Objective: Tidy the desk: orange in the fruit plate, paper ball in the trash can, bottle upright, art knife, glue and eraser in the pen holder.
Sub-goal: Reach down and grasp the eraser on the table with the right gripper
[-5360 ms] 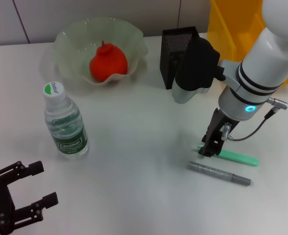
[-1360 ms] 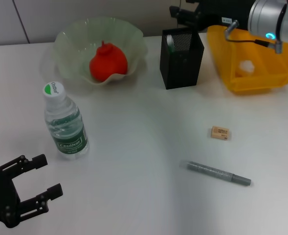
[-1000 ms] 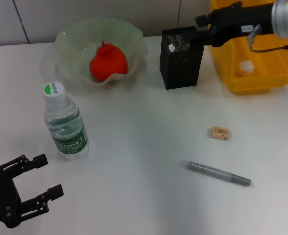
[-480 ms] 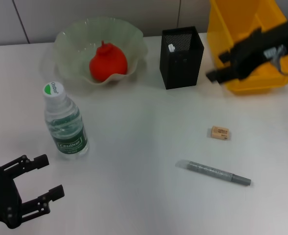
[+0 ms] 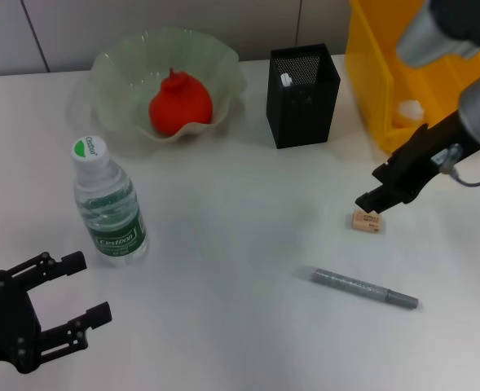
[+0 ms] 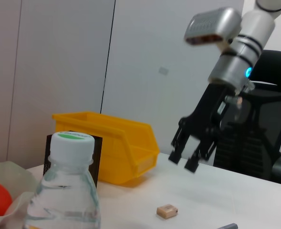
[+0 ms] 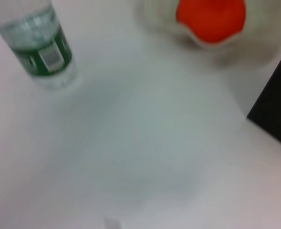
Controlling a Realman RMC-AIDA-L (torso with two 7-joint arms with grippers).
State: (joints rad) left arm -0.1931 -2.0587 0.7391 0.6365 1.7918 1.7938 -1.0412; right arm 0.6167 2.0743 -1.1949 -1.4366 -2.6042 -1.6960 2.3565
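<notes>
The orange [image 5: 180, 104] lies in the fruit plate [image 5: 117, 65]. The bottle [image 5: 109, 204] stands upright at the left. The paper ball [image 5: 409, 110] lies in the yellow trash can [image 5: 382, 73]. The pen holder [image 5: 303, 102] has a white stick tip [image 5: 286, 80] showing inside. The eraser [image 5: 366, 221] lies on the table, with a grey art knife [image 5: 364, 287] nearer me. My right gripper [image 5: 370, 189] is open and empty, just above the eraser; it also shows in the left wrist view [image 6: 185, 160]. My left gripper [image 5: 89, 287] is open at the near left corner.
The left wrist view shows the bottle [image 6: 66, 191], trash can [image 6: 111, 148] and eraser [image 6: 167, 211]. The right wrist view shows the bottle [image 7: 35, 43], orange [image 7: 211, 19] and a pen holder corner [image 7: 274, 105]. A wall runs behind the table.
My right gripper took the green stick to the pen holder and left it there. It then swung past the trash can and came down over the eraser. The left arm barely moved.
</notes>
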